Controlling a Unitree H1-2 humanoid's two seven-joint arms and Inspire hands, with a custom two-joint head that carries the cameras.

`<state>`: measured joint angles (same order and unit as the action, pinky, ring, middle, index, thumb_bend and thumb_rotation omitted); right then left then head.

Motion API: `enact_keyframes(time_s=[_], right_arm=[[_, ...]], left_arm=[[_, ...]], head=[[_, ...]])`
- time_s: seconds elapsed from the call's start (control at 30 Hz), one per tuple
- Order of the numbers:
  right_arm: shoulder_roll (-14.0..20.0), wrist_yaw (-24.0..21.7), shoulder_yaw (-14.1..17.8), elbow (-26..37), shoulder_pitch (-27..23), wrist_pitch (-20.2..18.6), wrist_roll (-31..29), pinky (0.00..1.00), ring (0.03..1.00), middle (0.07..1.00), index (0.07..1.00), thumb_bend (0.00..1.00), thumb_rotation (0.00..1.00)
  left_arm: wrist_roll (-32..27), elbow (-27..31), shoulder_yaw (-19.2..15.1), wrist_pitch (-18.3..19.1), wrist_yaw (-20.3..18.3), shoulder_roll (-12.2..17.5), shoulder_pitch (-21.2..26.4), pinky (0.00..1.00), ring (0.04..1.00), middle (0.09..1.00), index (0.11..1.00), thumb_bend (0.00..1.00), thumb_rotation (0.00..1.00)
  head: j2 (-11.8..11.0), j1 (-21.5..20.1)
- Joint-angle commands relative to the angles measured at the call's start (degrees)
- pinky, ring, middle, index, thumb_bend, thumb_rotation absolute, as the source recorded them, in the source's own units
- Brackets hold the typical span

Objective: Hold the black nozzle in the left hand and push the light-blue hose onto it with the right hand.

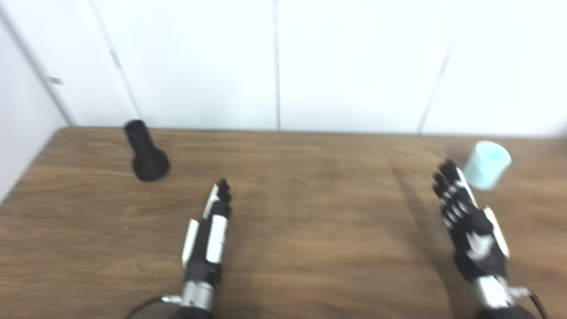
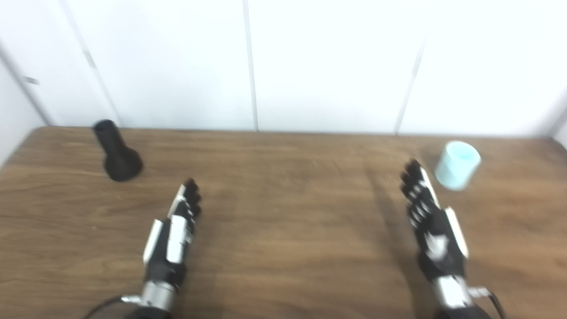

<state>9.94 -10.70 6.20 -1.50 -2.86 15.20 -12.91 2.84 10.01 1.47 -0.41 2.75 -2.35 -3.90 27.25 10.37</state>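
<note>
You have the nozzle (image 1: 146, 153) standing on its wide base near the tabletop's far-left corner, narrow end up, and the hose (image 1: 486, 165) (a short light-blue tube, tilted, open end up) near the far-right corner. Judged from this layout, each part lies on the side of the hand meant to take it, so neither arm needs to cross. The left hand (image 1: 208, 230) hovers mid-table, edge-on to the cameras, fingers straight and close together, holding nothing, well short of the nozzle. The right hand (image 1: 469, 221) is raised with its palm turned inward, fingers extended and slightly spread, empty, fingertips just beside the hose; contact cannot be confirmed. Both parts stand well apart; neither grasp has begun.
</note>
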Motion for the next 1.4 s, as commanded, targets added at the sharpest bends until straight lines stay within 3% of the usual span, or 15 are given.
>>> enact_keyframes(time_s=[0.0,0.27,0.5,0.73,0.8,0.9,1.0,1.13,1.37], right_arm=[[-0.15,-1.21,0.18,-5.39,2.21,3.44,-0.94,1.00,1.000,1.000,1.000,0.84,1.00],[0.05,-2.65,0.03,-12.16,1.03,8.51,-1.60,1.00,1.000,1.000,1.000,0.85,1.00],[-0.24,-3.02,-0.16,-14.01,0.74,9.87,-1.61,1.00,1.000,1.000,1.000,0.87,1.00],[-0.92,-2.59,-0.60,-13.08,1.13,9.53,-0.98,1.00,1.000,1.000,1.000,0.87,1.00],[-1.09,-2.51,-0.75,-12.66,1.26,9.33,-0.90,1.00,1.000,1.000,1.000,0.87,1.00],[-1.20,-2.51,-0.92,-12.38,1.29,9.22,-0.85,1.00,1.000,1.000,1.000,0.88,1.00],[-1.15,-2.54,-0.94,-12.35,1.20,9.07,-0.87,1.00,1.000,1.000,1.000,0.87,1.00],[-0.99,-2.60,-0.86,-11.76,1.18,8.38,-1.20,1.00,1.000,1.000,1.000,0.88,1.00],[-0.55,-2.96,-0.74,-11.09,1.36,7.77,-1.63,1.00,1.000,1.000,1.000,0.88,1.00]], left_arm=[[0.87,-1.29,0.33,-3.42,0.79,-0.85,0.58,1.00,1.000,1.000,1.000,0.79,1.00],[1.41,-7.39,0.28,-9.50,1.55,-1.11,0.92,1.00,1.000,1.000,1.000,0.79,1.00],[0.31,-9.50,-0.35,-12.14,0.91,-0.43,1.23,1.00,1.000,1.000,1.000,0.77,1.00],[-1.36,-8.16,-1.74,-11.80,0.49,1.02,1.28,1.00,1.000,1.000,1.000,0.75,1.00],[-1.42,-7.82,-2.70,-11.70,1.09,1.57,1.60,1.00,1.000,1.000,1.000,0.77,0.89],[3.14,-8.39,-5.28,-12.03,5.75,1.27,2.71,1.00,1.000,1.000,1.000,0.81,0.61],[8.55,-9.93,-7.54,-11.57,11.15,0.49,4.21,1.00,1.000,1.000,1.000,0.78,0.52],[12.59,-11.96,-11.13,-10.01,17.26,1.92,7.22,1.00,1.000,0.984,1.000,0.72,0.31],[17.34,-15.27,-13.06,-10.65,23.85,4.57,9.75,1.00,1.000,0.997,0.998,0.74,0.22]], head=[[-1.03,0.33],[-4.94,0.25],[-5.42,-0.90],[-4.41,-1.62],[-4.15,-1.63],[-4.00,-1.43],[-3.91,-1.17],[-3.31,-0.16],[-3.11,1.30]])
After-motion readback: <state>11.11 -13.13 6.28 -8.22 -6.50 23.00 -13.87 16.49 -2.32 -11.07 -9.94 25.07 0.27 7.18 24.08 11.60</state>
